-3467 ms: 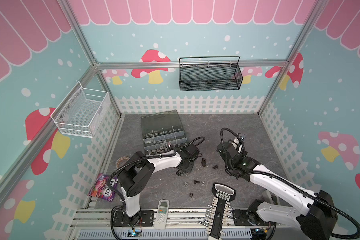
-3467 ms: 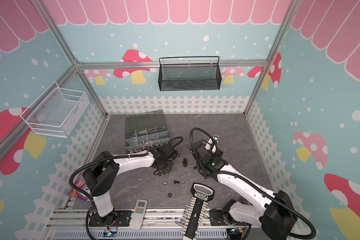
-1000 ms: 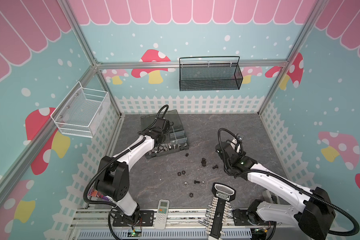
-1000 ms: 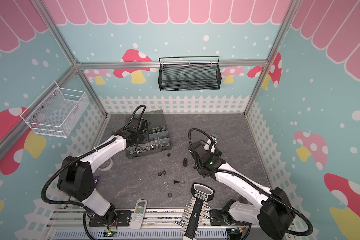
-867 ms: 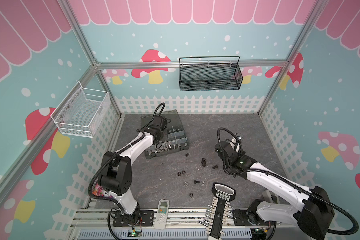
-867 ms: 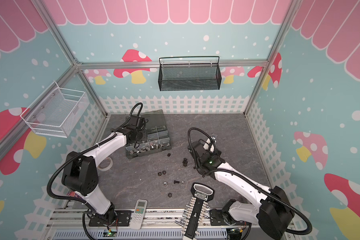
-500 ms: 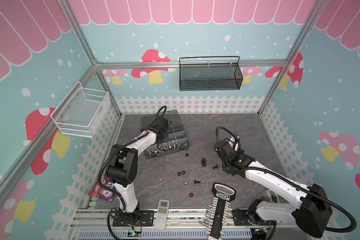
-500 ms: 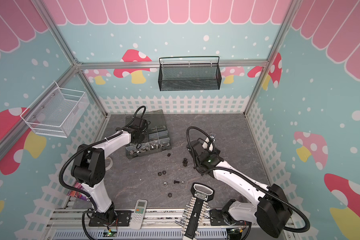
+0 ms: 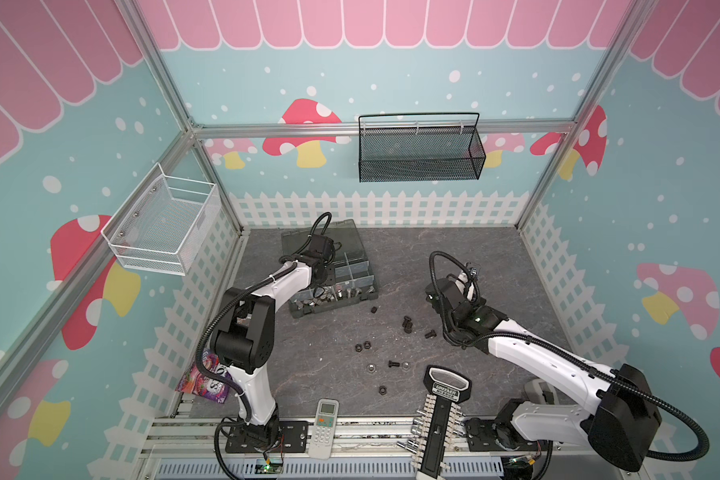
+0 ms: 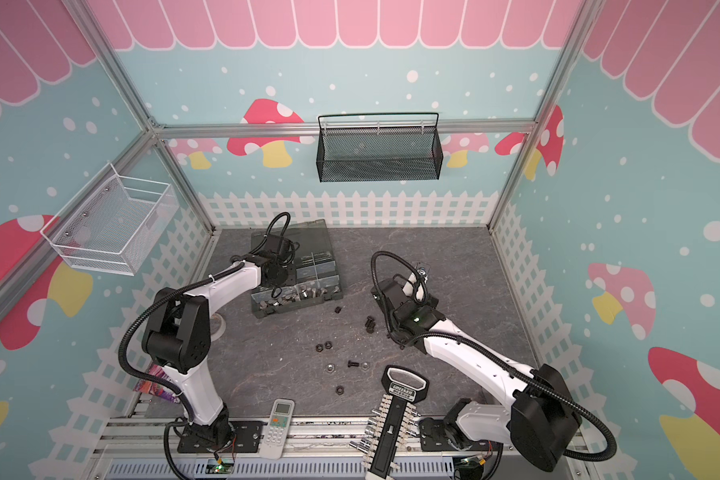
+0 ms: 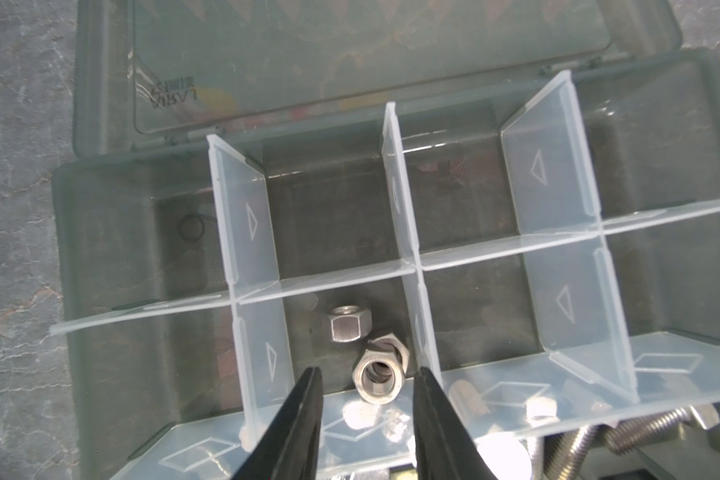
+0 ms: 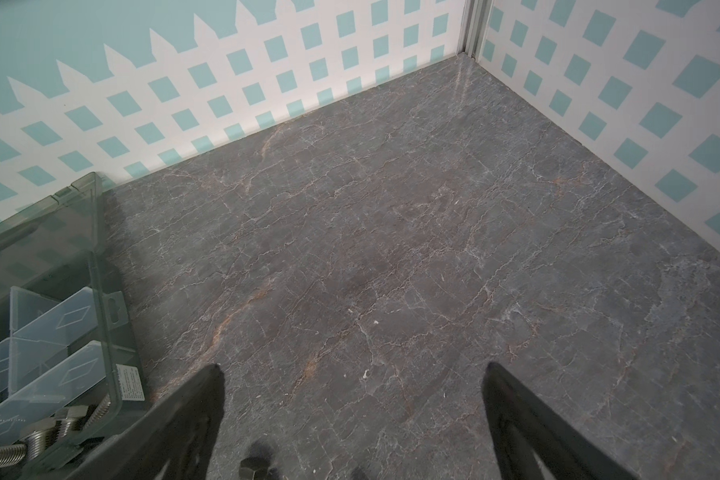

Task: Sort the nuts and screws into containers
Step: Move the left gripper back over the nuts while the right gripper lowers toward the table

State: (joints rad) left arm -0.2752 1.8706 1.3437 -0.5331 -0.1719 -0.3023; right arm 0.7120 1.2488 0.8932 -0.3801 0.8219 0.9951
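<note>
The open organizer box with its containers stands at the back left. My left gripper hangs over one compartment, jaws apart and touching nothing. Silver nuts lie in that compartment just beyond the fingertips. Silver screws fill a nearer compartment. Black screws and black nuts plus silver nuts lie loose on the grey floor. My right gripper is wide open above bare floor right of the box, with a black hex piece near its left finger.
A black socket rack and a white remote lie at the front edge. A purple packet sits at the front left. A black mesh basket and a white wire basket hang on the walls.
My left gripper went from the loose pile to the box, and its jaws have just parted over the nut compartment. The right arm has barely shifted.
</note>
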